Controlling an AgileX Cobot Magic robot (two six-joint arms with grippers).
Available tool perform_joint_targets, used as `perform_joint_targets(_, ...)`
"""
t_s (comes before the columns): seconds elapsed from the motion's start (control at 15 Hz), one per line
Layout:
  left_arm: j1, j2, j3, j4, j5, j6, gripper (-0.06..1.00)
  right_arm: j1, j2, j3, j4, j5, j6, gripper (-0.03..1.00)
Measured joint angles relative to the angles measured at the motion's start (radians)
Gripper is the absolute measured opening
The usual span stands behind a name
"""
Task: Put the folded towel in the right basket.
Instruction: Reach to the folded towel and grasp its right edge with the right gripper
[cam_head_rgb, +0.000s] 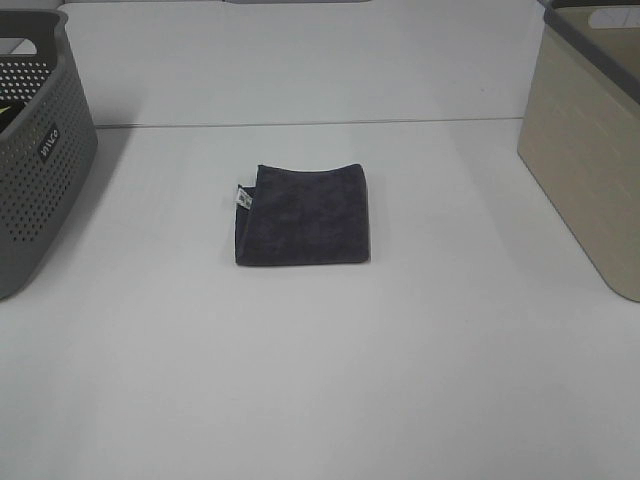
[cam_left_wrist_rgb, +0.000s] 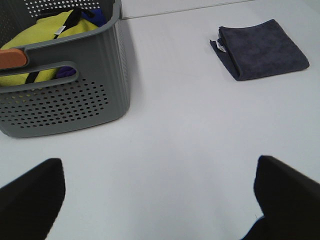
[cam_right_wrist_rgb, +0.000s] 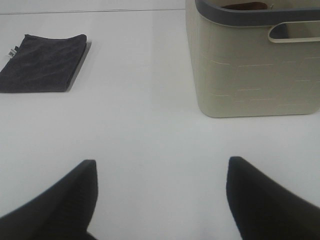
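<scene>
A dark grey folded towel (cam_head_rgb: 303, 215) with a small white tag lies flat in the middle of the white table. It also shows in the left wrist view (cam_left_wrist_rgb: 262, 48) and the right wrist view (cam_right_wrist_rgb: 44, 62). The beige right basket (cam_head_rgb: 590, 150) stands at the right edge, also seen in the right wrist view (cam_right_wrist_rgb: 255, 65). My left gripper (cam_left_wrist_rgb: 160, 200) is open and empty, well short of the towel. My right gripper (cam_right_wrist_rgb: 161, 195) is open and empty, short of the basket and the towel. Neither gripper shows in the exterior view.
A grey perforated basket (cam_head_rgb: 35, 150) stands at the left edge; the left wrist view (cam_left_wrist_rgb: 65, 70) shows yellow and other cloths inside it. A seam line crosses the table behind the towel.
</scene>
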Motion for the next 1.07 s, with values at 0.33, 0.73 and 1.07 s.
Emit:
perform_joint_targets(0.33, 0.000, 0.000, 0.000, 0.000, 0.000, 0.000, 0.98, 0.000, 0.000, 0.000, 0.000, 0.000, 0.000, 0.69)
perform_joint_targets(0.73, 0.000, 0.000, 0.000, 0.000, 0.000, 0.000, 0.98, 0.000, 0.042, -0.018, 0.008, -0.054, 0.000, 0.69)
perform_joint_targets(1.07, 0.000, 0.000, 0.000, 0.000, 0.000, 0.000, 0.98, 0.000, 0.534, -0.205, 0.059, -0.332, -0.003, 0.69)
